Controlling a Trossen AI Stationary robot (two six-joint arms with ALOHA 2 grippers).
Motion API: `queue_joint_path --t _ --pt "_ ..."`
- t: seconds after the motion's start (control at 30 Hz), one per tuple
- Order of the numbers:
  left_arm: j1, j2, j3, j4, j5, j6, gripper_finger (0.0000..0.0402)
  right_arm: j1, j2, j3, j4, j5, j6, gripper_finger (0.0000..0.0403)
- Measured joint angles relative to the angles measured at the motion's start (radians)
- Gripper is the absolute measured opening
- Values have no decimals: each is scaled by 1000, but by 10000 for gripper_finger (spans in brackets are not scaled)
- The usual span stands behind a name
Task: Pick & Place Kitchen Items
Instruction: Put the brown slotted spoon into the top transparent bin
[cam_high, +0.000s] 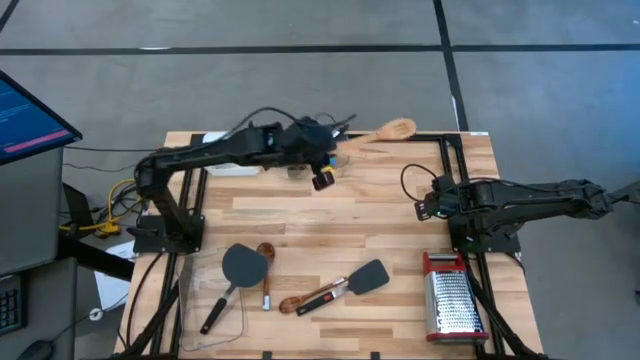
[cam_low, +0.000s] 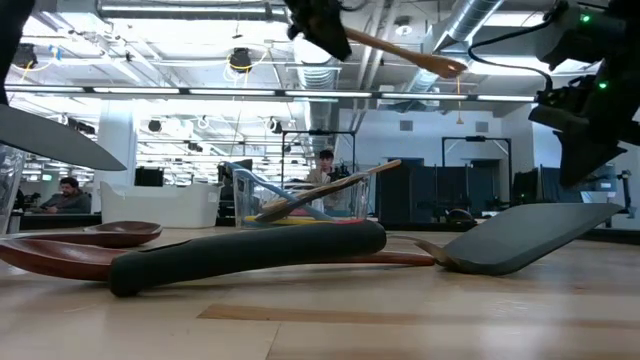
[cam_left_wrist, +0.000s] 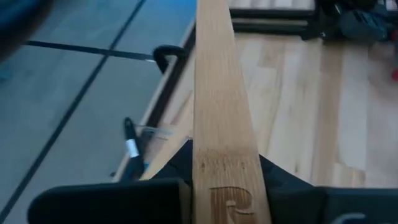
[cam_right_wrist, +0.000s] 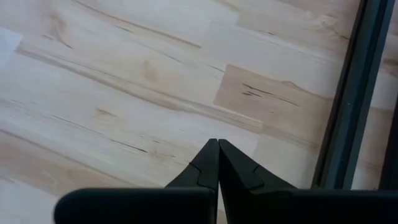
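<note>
My left gripper (cam_high: 332, 150) is over the table's far middle, shut on a light wooden spoon (cam_high: 385, 132). The spoon's bowl (cam_high: 400, 127) points toward the far right. In the low view the spoon (cam_low: 400, 48) is high above the table. On the near part of the table lie a dark grey spatula (cam_high: 243, 265), a brown wooden spoon (cam_high: 266, 270), a second brown spoon (cam_high: 292, 304) and a grey spatula with a red and black handle (cam_high: 368, 275). My right gripper (cam_high: 422, 207) is shut and empty above bare wood (cam_right_wrist: 124, 93) at the right. My left gripper holds the light wooden spoon by the end of its flat handle (cam_left_wrist: 225, 180), which comes out between the two fingers (cam_left_wrist: 281, 177) and runs on along them. The spoon is lifted clear of the table, nearly level, its bowl (cam_low: 445, 66) slightly lower than the handle.
A steel grater with red trim (cam_high: 452, 298) lies at the near right. A clear tub (cam_low: 300, 200) holding several utensils stands farther back. A white tray (cam_high: 225, 166) shows under the left arm. A black frame rail (cam_right_wrist: 348, 112) runs beside my right gripper.
</note>
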Motion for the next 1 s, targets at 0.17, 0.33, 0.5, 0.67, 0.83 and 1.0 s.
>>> queue_joint_path --t 0.17,0.33,0.5,0.67,0.83,1.0 --pt "50 -98 -78 5 -24 -34 48 0 0 0 0 0 -2 0" --pt "135 -186 -229 3 -44 -95 54 0 0 0 0 0 -2 0" --pt "233 -249 -407 38 -44 -129 47 0 0 0 0 0 -2 0" --pt "316 -265 -578 136 -7 -146 61 0 0 0 0 0 -2 0" --pt "372 -261 -722 264 80 -154 47 0 0 0 0 0 -3 0" --pt "421 -261 -813 296 115 -195 59 0 0 0 0 2 -3 0"
